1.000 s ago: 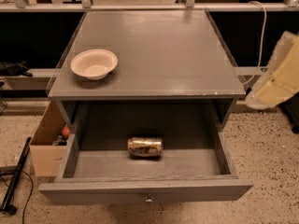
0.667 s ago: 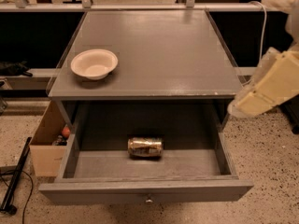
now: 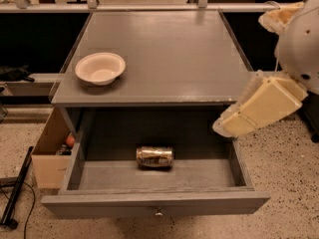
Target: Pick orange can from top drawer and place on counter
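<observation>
Our gripper [image 3: 228, 126] hangs above the right rear corner of the open drawer [image 3: 99, 203]; it is spread wide. The can [image 3: 155, 157] lies on its side mid-drawer. We should come down leftward and straddle its round body, later setting it on the counter [image 3: 174, 44] away from the bowl [image 3: 99, 67] near the left front corner.

Dim, warm overhead light — the gripper [image 3: 232, 122] at right glows pale, the top drawer [image 3: 99, 205] shadowed at its back.
</observation>
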You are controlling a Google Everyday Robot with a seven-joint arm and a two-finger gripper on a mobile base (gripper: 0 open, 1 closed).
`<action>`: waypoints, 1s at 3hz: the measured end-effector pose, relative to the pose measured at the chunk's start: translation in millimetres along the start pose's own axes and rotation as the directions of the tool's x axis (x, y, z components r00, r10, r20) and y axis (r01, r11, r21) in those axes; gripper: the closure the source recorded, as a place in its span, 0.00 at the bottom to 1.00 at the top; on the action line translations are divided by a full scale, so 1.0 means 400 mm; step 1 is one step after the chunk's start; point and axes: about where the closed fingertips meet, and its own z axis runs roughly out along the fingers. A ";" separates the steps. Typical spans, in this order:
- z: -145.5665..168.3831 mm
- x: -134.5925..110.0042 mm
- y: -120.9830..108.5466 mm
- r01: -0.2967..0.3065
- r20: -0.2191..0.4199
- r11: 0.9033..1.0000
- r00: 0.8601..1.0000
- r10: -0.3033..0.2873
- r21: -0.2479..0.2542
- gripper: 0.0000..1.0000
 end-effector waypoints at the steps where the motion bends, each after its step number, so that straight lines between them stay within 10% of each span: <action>1: -0.003 -0.002 0.000 0.001 0.001 1.000 1.000 -0.001 0.002 0.00; 3: 0.104 0.091 0.021 -0.026 0.028 1.000 0.999 0.026 -0.017 0.00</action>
